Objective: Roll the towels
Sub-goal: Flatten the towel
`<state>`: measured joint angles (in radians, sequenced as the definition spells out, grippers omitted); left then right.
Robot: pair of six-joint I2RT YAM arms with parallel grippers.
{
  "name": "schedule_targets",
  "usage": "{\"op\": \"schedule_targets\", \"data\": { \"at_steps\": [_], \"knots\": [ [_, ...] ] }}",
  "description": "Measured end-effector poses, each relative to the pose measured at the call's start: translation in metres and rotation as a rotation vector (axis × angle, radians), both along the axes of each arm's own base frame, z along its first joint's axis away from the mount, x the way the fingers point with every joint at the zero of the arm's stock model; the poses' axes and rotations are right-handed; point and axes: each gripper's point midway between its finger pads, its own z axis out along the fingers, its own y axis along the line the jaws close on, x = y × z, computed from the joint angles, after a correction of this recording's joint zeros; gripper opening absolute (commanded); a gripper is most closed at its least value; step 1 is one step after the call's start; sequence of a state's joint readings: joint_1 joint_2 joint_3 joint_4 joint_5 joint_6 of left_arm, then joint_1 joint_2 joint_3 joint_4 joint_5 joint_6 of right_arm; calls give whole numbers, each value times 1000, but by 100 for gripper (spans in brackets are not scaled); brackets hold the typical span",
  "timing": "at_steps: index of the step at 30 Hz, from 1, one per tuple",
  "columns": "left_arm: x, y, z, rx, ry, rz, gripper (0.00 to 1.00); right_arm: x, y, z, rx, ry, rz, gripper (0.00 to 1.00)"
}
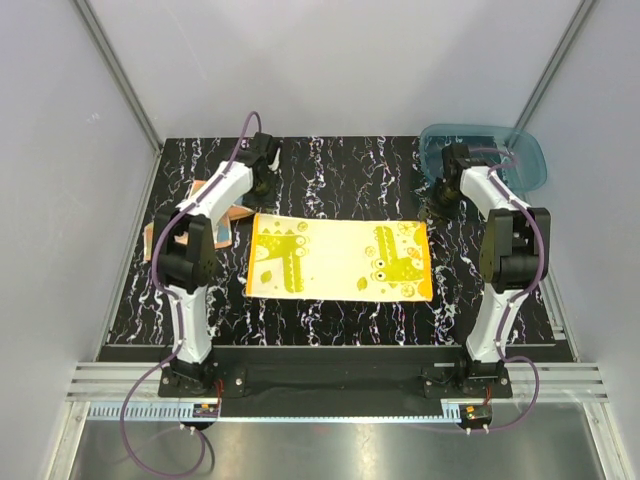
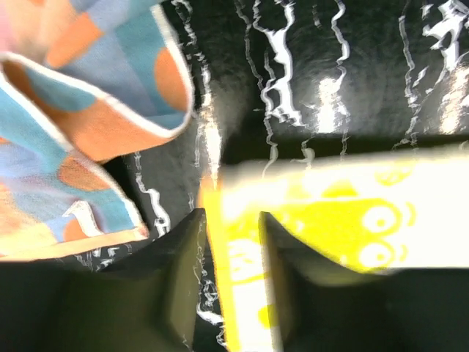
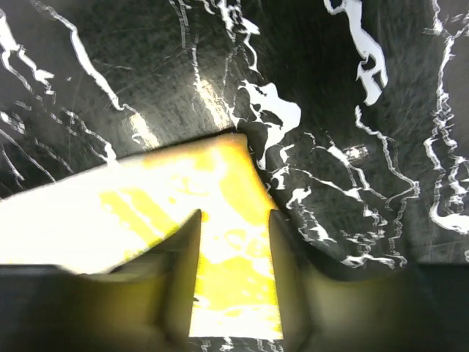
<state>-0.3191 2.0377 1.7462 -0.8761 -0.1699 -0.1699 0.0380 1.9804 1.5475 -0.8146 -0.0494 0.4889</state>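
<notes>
In the top view, the yellow towel (image 1: 340, 258) is seen spread flat and unrolled at the middle of the table (image 1: 340, 170). The orange towel (image 1: 222, 234) lies crumpled at its 9 o'clock, partly hidden by the left arm, and a teal bin (image 1: 500, 158) stands at 1 o'clock. The left gripper (image 1: 262, 182) and right gripper (image 1: 443, 195) are placed by the yellow towel's two far corners.

In the left wrist view, the left gripper (image 2: 231, 242) is shown with jaws moderately parted and nothing held, straddling the short edge of the yellow towel (image 2: 344, 213). The orange towel (image 2: 88, 110) is at 10 o'clock.

In the right wrist view, the right gripper (image 3: 233, 242) is likewise parted and empty, with the corner of the yellow towel (image 3: 146, 213) between its fingers.

Whether cloth is touched cannot be told. The step is judged to be the taking of the far corners to begin the first roll. A descent and a matched pinch by both grippers would be called for, so that the edge is turned evenly.
</notes>
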Motion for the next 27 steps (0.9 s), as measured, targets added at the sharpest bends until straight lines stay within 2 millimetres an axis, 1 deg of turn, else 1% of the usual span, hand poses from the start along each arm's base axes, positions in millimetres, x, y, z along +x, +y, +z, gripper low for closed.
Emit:
{"op": "schedule_targets", "data": {
  "at_steps": [1, 3, 4, 7, 10, 11, 13, 14, 16, 18, 21, 24, 27],
  "knots": [
    [0, 2, 0, 3, 3, 5, 70, 3, 0, 2, -3, -6, 9, 59],
    [-2, 8, 1, 4, 8, 34, 77, 5, -2, 9, -12, -14, 22, 68],
    [-3, 10, 2, 3, 7, 45, 79, 8, -2, 13, -14, -23, 25, 69],
    [-12, 19, 9, -1, 3, 78, 78, 13, -3, 26, -21, -56, 33, 70],
    [-27, 28, 29, -18, -30, 112, 78, 9, -4, 43, -24, -84, 34, 70],
    [-33, 30, 35, -26, -41, 120, 78, 7, -4, 52, -23, -103, 35, 70],
    [-53, 35, 48, -58, -75, 151, 78, -1, -4, 71, -22, -147, 37, 69],
    [-67, 36, 53, -77, -81, 163, 76, -5, -4, 80, -18, -165, 39, 69],
    [-90, 36, 53, -125, -91, 191, 75, -18, -3, 99, -12, -211, 42, 69],
    [-121, 36, 45, -182, -80, 229, 75, -34, 0, 116, 10, -264, 49, 69],
    [-166, 37, 22, -245, -37, 281, 74, -61, 7, 133, 56, -329, 62, 69],
    [-197, 34, 3, -317, -17, 325, 73, -85, 16, 142, 110, -387, 75, 73],
    [-215, 33, -7, -370, -22, 373, 72, -103, 31, 149, 196, -442, 119, 73]
  ]
}}
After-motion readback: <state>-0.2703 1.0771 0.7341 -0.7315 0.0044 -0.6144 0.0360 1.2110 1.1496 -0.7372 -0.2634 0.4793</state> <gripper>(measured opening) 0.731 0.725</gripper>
